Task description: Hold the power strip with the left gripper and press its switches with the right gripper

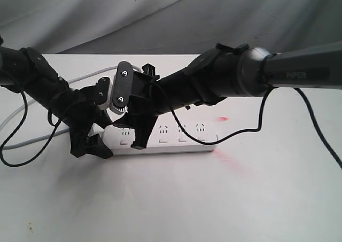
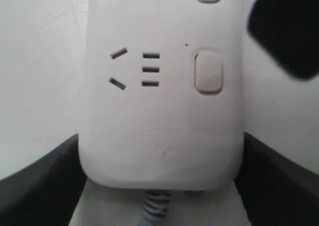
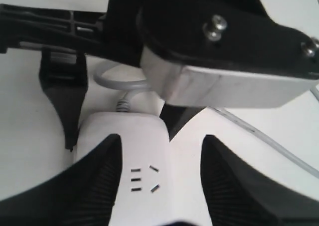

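Note:
The white power strip (image 1: pixel 176 138) lies on the table. Its cord end (image 2: pixel 159 151) sits between the two black jaws of my left gripper (image 2: pixel 160 141), which press on both sides of it. Two switches (image 2: pixel 208 71) show in the left wrist view. My right gripper (image 1: pixel 137 132), on the arm marked PIPER, reaches across and hangs over the second socket group (image 3: pixel 143 178). In the right wrist view the right gripper (image 3: pixel 162 138) is open, with its ribbed fingers (image 3: pixel 94 186) apart. One fingertip (image 1: pixel 140 145) covers the second switch, and I cannot tell whether it touches.
The thin grey cord (image 1: pixel 32 106) loops off to the left behind the left arm (image 1: pixel 48 84). A black cable (image 1: pixel 251 127) hangs from the right arm down to the table. A red light spot (image 1: pixel 223 118) glows on the white tabletop (image 1: pixel 176 199) right of the strip.

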`<action>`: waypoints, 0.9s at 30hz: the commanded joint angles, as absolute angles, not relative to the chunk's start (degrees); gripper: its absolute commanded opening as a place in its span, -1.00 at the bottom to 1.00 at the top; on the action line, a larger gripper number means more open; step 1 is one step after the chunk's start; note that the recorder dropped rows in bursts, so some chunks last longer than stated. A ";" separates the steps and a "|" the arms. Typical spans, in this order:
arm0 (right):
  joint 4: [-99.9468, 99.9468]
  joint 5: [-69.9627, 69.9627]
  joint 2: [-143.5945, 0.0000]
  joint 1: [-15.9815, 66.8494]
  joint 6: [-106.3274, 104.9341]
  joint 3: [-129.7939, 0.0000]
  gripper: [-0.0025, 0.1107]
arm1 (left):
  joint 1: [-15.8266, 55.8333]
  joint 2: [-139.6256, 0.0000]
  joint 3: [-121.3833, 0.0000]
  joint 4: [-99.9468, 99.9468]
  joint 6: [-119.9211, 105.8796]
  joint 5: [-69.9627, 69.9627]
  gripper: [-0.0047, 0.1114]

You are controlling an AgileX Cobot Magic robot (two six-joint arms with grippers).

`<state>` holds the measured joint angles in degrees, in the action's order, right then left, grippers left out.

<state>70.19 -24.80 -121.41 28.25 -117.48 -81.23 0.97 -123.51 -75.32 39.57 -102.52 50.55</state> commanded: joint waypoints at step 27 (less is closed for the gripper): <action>69.61 -24.59 -126.43 28.48 -118.20 -82.06 -0.14 | 1.32 -123.60 -75.47 40.13 -102.38 51.17 0.25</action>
<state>69.73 -24.77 -126.11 28.52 -117.63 -82.28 0.97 -123.51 -75.32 39.57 -102.52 50.55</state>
